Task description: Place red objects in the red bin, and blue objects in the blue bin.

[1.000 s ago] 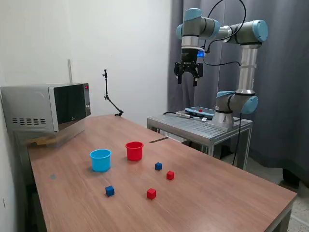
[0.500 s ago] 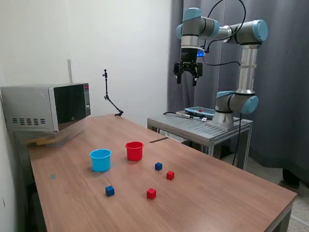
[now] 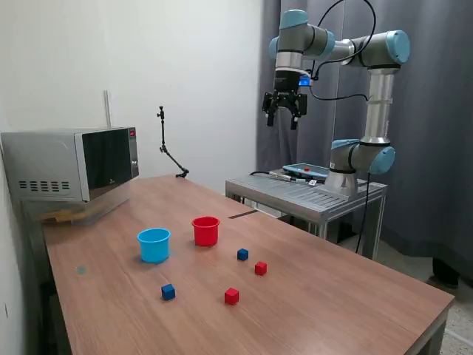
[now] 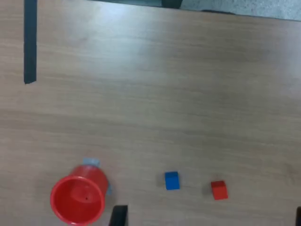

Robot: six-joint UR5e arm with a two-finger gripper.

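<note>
High above the far side of the table, our gripper [image 3: 284,118] hangs from the arm with its two dark fingers parted and nothing between them. Below it, on the wooden table [image 3: 347,296], the task's things lie spread out and untouched. We see the red cup [image 3: 205,231] standing upright near the middle of the table, and the light blue cup [image 3: 154,245] upright just beside it, toward the exterior view's left and slightly nearer the camera; the two cups do not touch. One dark blue cube [image 3: 242,254] sits to the exterior view's right of the red cup, and a red cube [image 3: 261,268] lies near it, a little further right and nearer the camera, with a gap between them. A second red cube [image 3: 232,296] rests closer to the table's front edge, and the second dark blue cube [image 3: 168,292] lies to the exterior view's left of it, in front of the light blue cup. All four cubes stand apart from each other and from both cups. In the wrist view we look down on the red cup's open mouth, which looks empty, with bits of light blue tape showing behind it, and one blue cube and one red cube lie near each other on the bare wood. A microwave [image 3: 70,163] stands at the table's far left corner in the exterior view.
</note>
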